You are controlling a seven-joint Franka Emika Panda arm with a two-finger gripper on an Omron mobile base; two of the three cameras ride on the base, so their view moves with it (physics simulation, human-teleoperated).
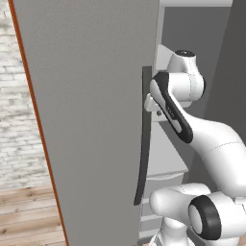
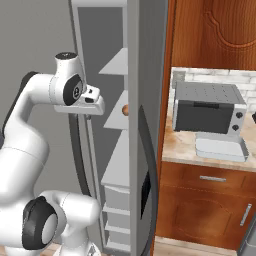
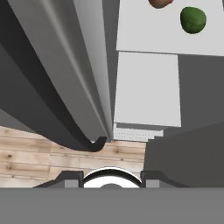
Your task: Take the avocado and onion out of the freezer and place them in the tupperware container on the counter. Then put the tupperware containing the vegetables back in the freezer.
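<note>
Freezer, door part-open; avocado and onion lay on an inner shelf; tupperware container waited on bench; hand beside door handle, grip indiscernible, apparently empty; step: still opening the door.

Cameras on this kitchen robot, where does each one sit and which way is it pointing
Left base view: behind the arm's left, facing the freezer door and its handle; the arm rises lower right.
Right base view: behind the arm's right, facing the freezer shelves, toaster oven and tupperware container; the arm rises lower left.
Hand view: on the hand, looking down the handle toward avocado and onion.
All share the handle.
</note>
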